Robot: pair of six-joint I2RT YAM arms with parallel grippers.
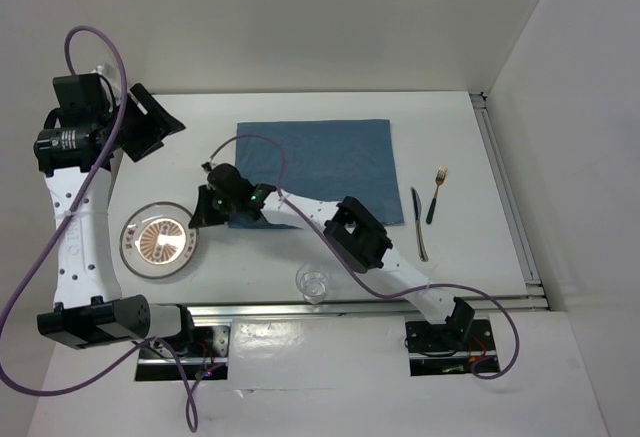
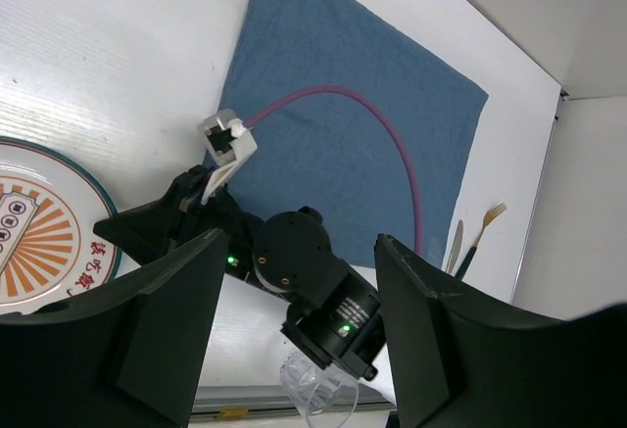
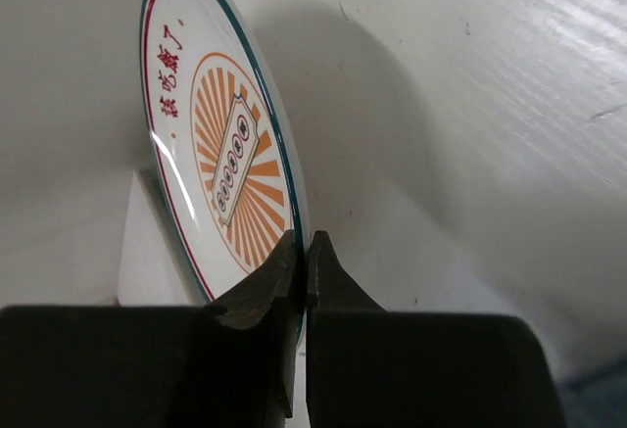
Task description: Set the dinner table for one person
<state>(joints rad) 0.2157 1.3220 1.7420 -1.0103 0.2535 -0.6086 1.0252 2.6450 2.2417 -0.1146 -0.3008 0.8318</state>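
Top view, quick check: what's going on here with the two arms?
The right claw is shut on the rim of the plate, which is on the dinner table left of the blue placemat, not yet on it. The left claw hangs open above, holding nothing. A fork and knife lie right of the placemat; a glass stands at the near edge.
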